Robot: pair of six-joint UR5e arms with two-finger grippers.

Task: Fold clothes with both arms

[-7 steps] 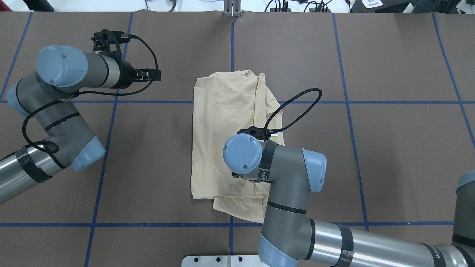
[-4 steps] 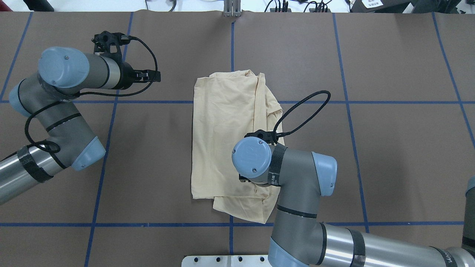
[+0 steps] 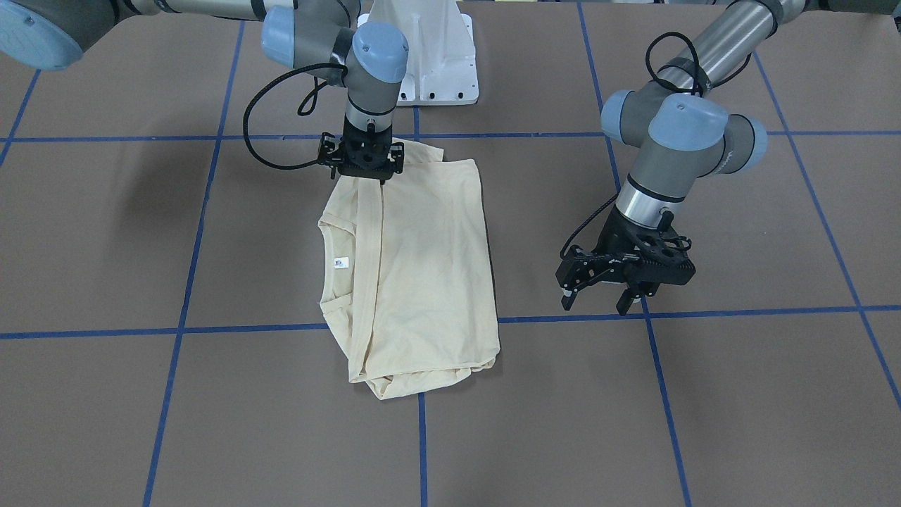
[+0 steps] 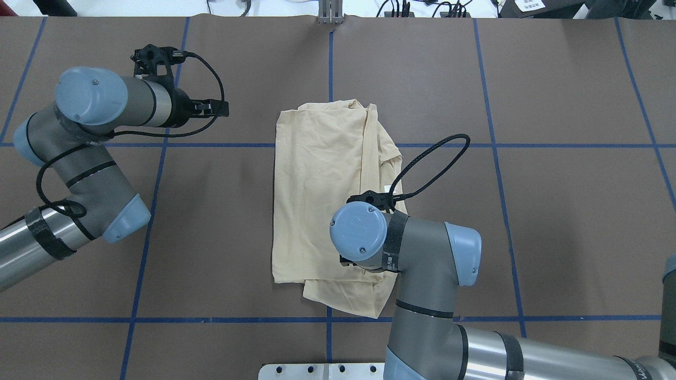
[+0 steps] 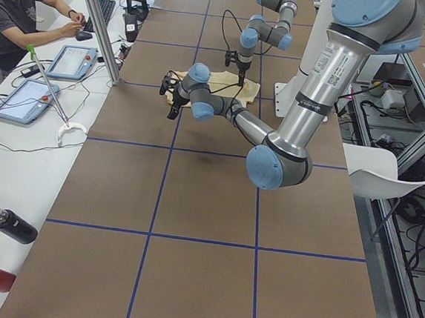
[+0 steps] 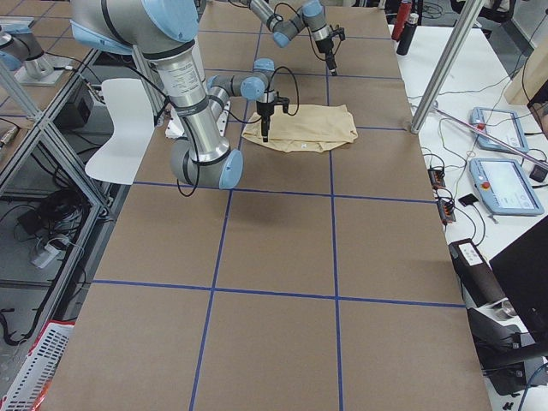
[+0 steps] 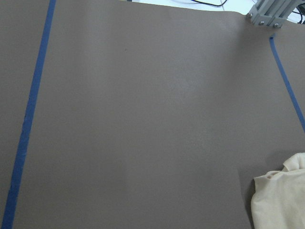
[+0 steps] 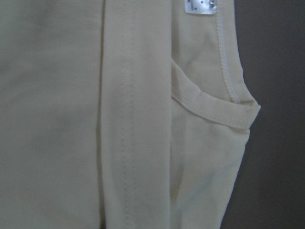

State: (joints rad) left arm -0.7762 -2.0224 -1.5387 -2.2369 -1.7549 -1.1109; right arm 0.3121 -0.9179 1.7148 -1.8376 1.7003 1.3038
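Drawn back a little toward the robot's edge of the brown paper-covered table (image 4: 554, 211), the grey-metal right arm with light-blue joint caps (image 4: 422, 248) now points its black two-finger right hand (image 3: 362, 169) straight down at the near end of the pale cream-yellow long-sleeved T-shirt (image 4: 317, 174). That shirt lies at the table's middle, folded into a long strip (small white neck label (image 3: 341, 263) showing on the robot's right side), probably so one end can next be brought over the other. The right hand is not pinching cloth; its fingers are wide open. The black left hand (image 3: 595, 304) hangs wide open and empty, well apart from the shirt toward the table's left edge, likely parked clear of the fold; it has not shifted.
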